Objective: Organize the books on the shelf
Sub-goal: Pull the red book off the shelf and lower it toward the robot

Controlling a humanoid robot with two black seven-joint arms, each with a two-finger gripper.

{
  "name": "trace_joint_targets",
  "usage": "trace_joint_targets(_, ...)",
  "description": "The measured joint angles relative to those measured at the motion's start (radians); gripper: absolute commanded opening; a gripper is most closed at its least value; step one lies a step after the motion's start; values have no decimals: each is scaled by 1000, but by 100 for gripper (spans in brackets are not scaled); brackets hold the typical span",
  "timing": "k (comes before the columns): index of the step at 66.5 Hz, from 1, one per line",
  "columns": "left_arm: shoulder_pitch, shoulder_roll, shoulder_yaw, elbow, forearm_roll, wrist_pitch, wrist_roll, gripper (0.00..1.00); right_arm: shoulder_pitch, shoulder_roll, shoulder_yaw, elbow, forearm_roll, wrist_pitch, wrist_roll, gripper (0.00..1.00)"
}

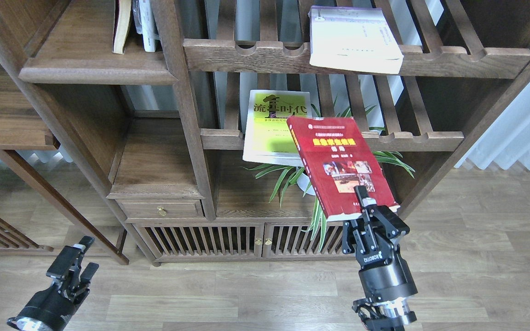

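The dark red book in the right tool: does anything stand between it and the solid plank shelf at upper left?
Yes. The upright wooden post stands between the dark red book, held by the right tool, and the solid plank shelf. Two upright books already occupy its right end.
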Motion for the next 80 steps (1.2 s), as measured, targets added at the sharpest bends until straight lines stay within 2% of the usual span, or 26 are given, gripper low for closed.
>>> trace_joint_targets(12,-6,96,131,-47,-23,0,44,100,-56,-5,-91,1,-109,0,-11,3)
trace_joint_targets(20,-13,183,150,-151,-102,0,60,100,-81,-11,-128,1,-155,0,-12,3)
trace_joint_targets(45,-81,276,208,-245,-163,0,65,100,-78,-12,-162,-27,-198,0,-29,3)
trace_joint_targets(55,-84,288,280,-295,-164,0,63,100,-61,-8,-163,-45,-210,0,-30,3)
trace_joint_targets(80,-89,223,367,-317,-162,0,67,100,-35,-3,-205,-77,-221,0,-32,3)
